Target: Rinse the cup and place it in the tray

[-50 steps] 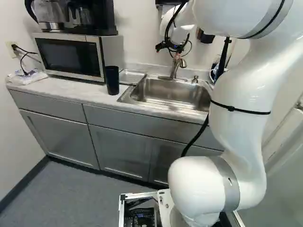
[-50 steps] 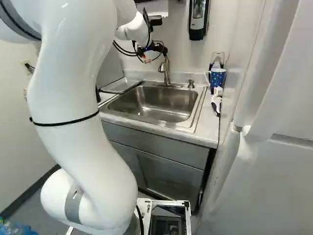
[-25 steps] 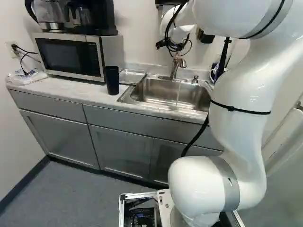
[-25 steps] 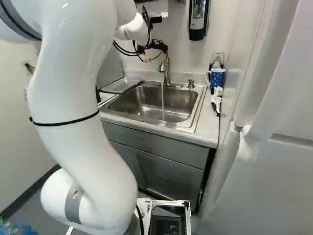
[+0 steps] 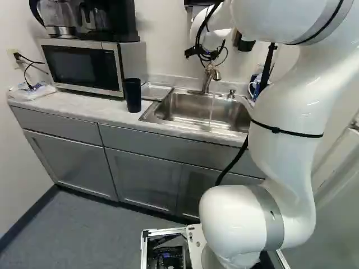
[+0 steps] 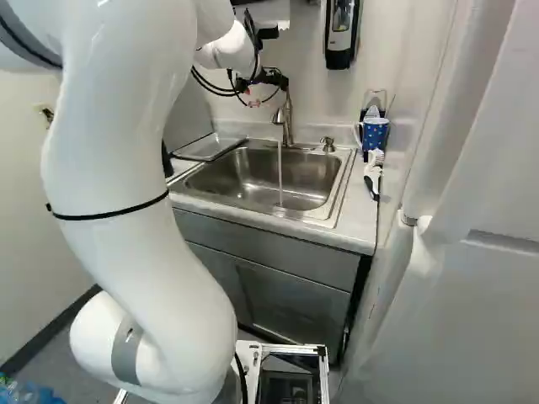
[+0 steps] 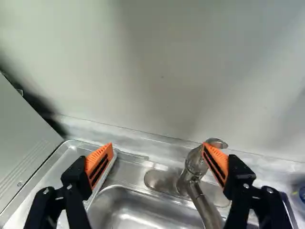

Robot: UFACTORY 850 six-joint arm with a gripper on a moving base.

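Observation:
High by the wall over the faucet is my gripper [image 6: 264, 93], small in the right base view. In the wrist view the gripper [image 7: 157, 160] stands wide open with nothing between its pads; one orange pad overlaps the top of the faucet [image 7: 194, 164] by its lever. Water [image 6: 280, 172] runs from the faucet into the sink [image 6: 253, 178]. The dark cup [image 5: 133, 95] stands upright on the counter, left of the sink in the left base view. Between the microwave and the basin lies the metal tray [image 5: 155, 90], also seen in the wrist view.
A microwave [image 5: 84, 66] with a coffee maker on top stands at the counter's left in the left base view. Right of the sink in the right base view are a blue dotted mug [image 6: 375, 133] and a brush [image 6: 373, 175]. A dispenser [image 6: 340, 34] hangs above.
Water has started to flow from the faucet into the sink. The arm has shifted very slightly, its gripper staying by the faucet. The base and the cup have not moved.

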